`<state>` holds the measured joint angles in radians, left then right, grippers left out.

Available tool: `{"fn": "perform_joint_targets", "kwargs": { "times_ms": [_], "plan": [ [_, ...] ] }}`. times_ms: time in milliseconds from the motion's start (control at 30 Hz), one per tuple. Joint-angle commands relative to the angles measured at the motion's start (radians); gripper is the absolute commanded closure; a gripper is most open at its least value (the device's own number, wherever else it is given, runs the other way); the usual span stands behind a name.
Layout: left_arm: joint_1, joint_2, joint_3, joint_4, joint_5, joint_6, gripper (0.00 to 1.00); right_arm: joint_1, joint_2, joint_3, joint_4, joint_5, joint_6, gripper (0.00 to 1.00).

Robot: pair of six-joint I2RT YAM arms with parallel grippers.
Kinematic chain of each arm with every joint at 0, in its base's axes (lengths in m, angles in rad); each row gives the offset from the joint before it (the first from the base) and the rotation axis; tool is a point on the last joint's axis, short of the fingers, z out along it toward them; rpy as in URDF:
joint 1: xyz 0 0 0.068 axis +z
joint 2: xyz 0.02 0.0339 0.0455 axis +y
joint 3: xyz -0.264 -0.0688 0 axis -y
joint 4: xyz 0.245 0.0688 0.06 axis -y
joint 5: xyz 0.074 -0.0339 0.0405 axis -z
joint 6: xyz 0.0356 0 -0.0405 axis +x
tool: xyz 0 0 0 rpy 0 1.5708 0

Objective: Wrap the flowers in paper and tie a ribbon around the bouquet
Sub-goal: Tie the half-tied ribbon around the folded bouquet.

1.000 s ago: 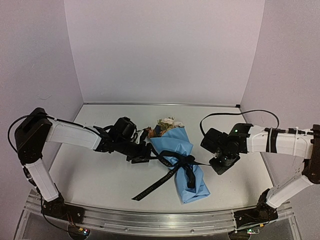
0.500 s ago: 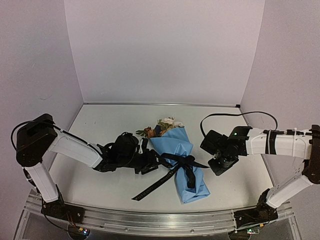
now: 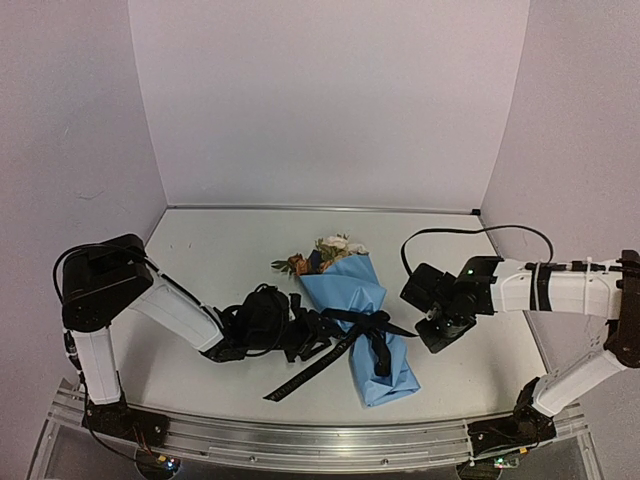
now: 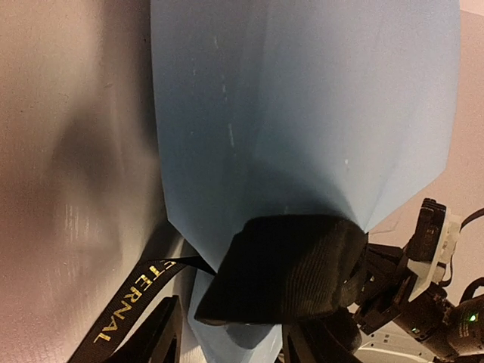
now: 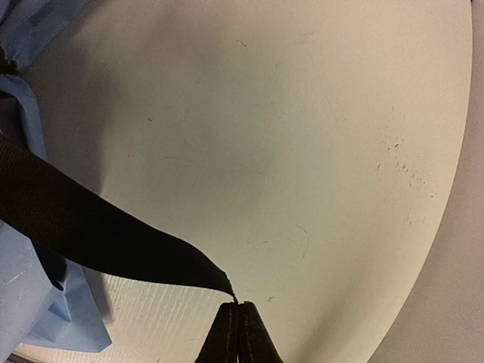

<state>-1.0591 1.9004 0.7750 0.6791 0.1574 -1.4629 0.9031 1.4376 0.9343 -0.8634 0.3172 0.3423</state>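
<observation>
Left claw [image 4: 231, 339]: fingers cropped by lower edge, grip unclear. Narrow black gold-lettered ribbon [image 4: 125, 318] beside its left finger: lettering's start at a fold beside light blue paper wrap [image 4: 302, 113].

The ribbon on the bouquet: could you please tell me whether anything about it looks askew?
Yes, slightly. The ribbon is wrapped round the bouquet, but one long tail trails loose across the table toward the near edge, and the right gripper pinches only the other tail's very tip.
</observation>
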Motion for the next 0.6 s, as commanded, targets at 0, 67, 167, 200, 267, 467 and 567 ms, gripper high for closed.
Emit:
{"fn": "perform_joint_targets", "kwargs": {
  "times_ms": [0, 67, 167, 200, 267, 467, 567],
  "plan": [
    [-0.001, 0.021, 0.047, 0.116, -0.053, -0.043, 0.6, -0.005, -0.009, -0.01, 0.012, 0.015, 0.019, 1.0],
    [-0.001, 0.022, 0.04, 0.133, -0.06, -0.041, 0.68, -0.005, -0.012, -0.013, 0.013, 0.015, 0.02, 1.0],
    [0.0, 0.015, 0.026, 0.145, -0.071, -0.029, 0.82, -0.004, -0.018, -0.016, 0.013, 0.015, 0.02, 1.0],
    [0.001, 0.005, 0.023, 0.142, -0.076, -0.017, 0.87, -0.004, -0.021, -0.018, 0.014, 0.013, 0.02, 1.0],
    [0.001, -0.02, 0.023, 0.102, -0.081, 0.021, 0.95, -0.005, -0.025, -0.019, 0.013, 0.013, 0.022, 1.0],
    [0.018, -0.162, -0.013, -0.076, -0.106, 0.151, 1.0, -0.003, -0.024, -0.01, 0.013, -0.038, 0.04, 1.0],
    [0.07, -0.247, -0.066, -0.129, -0.062, 0.209, 1.0, 0.032, 0.01, 0.015, 0.02, -0.064, 0.068, 1.0]
  ]
}}
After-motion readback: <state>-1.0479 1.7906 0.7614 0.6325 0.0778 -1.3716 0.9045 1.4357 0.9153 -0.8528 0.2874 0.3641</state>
